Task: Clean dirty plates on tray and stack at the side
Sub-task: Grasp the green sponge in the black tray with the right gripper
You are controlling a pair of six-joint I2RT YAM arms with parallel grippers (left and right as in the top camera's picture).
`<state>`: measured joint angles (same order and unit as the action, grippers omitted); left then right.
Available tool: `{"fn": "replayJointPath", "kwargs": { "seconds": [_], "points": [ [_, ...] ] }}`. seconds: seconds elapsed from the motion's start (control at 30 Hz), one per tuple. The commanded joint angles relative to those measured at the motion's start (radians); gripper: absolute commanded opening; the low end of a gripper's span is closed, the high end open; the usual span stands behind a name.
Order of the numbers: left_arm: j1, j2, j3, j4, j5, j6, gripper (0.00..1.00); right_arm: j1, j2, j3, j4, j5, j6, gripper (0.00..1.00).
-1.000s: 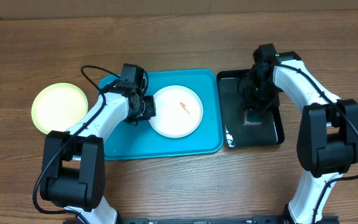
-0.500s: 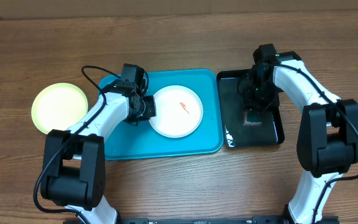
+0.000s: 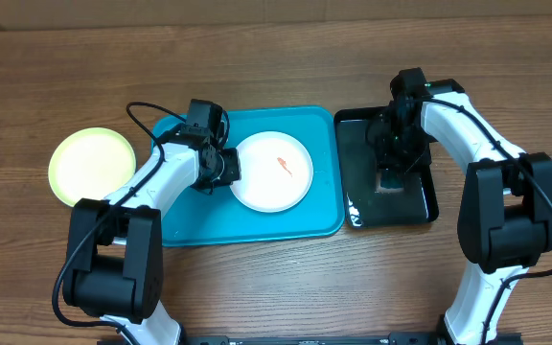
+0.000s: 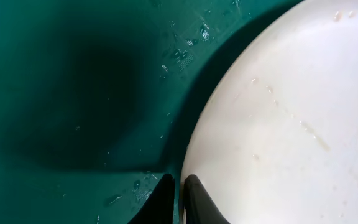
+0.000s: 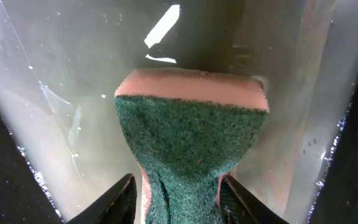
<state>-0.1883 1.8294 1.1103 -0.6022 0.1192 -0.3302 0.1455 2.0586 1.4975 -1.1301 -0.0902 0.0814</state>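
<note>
Nothing had moved: left gripper [image 4: 179, 182] clamped one white plate [image 3: 268, 182], right gripper [image 5: 178, 186] squeezed one sponge [image 5: 191, 140], one yellow-green plate [image 3: 91, 165] lay aside.

Green-topped pink sponge [image 5: 191, 143] nipped btwn 2 fingers [image 5: 118, 200] of R gripper [image 5: 178, 198], wet glossy black tray [image 5: 48, 106] beneath

Two plates, one yellow-green plate [image 3: 91, 165], one white plate [image 3: 271, 172], two trays, one turquoise tray [image 3: 257, 225], one black tray [image 3: 357, 163], one sponge [image 5: 191, 137] with green scouring face
</note>
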Motion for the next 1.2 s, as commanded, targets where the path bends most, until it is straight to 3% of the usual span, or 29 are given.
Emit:
{"fn": "replayJointPath", "kwargs": {
  "seconds": [0.0, 0.3, 0.37, 0.43, 0.5, 0.93, 1.0, 1.1, 1.17],
  "points": [
    [-0.003, 0.015, -0.008, 0.006, 0.012, 0.008, 0.08, -0.002, -0.027, -0.005, 0.0, -0.008, 0.0, 0.41],
    [-0.003, 0.015, -0.008, 0.024, 0.032, 0.009, 0.05, -0.002, -0.027, -0.005, 0.001, -0.008, -0.001, 0.15],
    [-0.003, 0.015, -0.008, 0.027, 0.04, 0.009, 0.05, -0.002, -0.027, -0.005, 0.0, -0.008, -0.001, 0.16],
    [-0.003, 0.015, -0.008, 0.027, 0.039, 0.009, 0.07, -0.002, -0.027, -0.005, -0.004, -0.009, 0.0, 0.32],
    [-0.003, 0.015, -0.008, 0.027, 0.039, 0.009, 0.08, -0.002, -0.027, -0.005, -0.008, -0.009, 0.0, 0.39],
    [-0.003, 0.015, -0.008, 0.028, 0.039, 0.009, 0.09, -0.002, -0.027, -0.047, 0.019, -0.009, 0.0, 0.33],
    [-0.003, 0.015, -0.008, 0.03, 0.039, 0.009, 0.09, -0.002, -0.027, -0.059, 0.029, -0.009, 0.0, 0.27],
    [-0.003, 0.014, -0.008, 0.032, 0.04, 0.008, 0.04, -0.002, -0.03, -0.037, 0.006, -0.008, -0.004, 0.07],
    [-0.003, 0.015, -0.008, 0.034, 0.045, 0.008, 0.04, -0.003, -0.032, -0.005, -0.024, -0.008, -0.004, 0.04]
  ]
}}
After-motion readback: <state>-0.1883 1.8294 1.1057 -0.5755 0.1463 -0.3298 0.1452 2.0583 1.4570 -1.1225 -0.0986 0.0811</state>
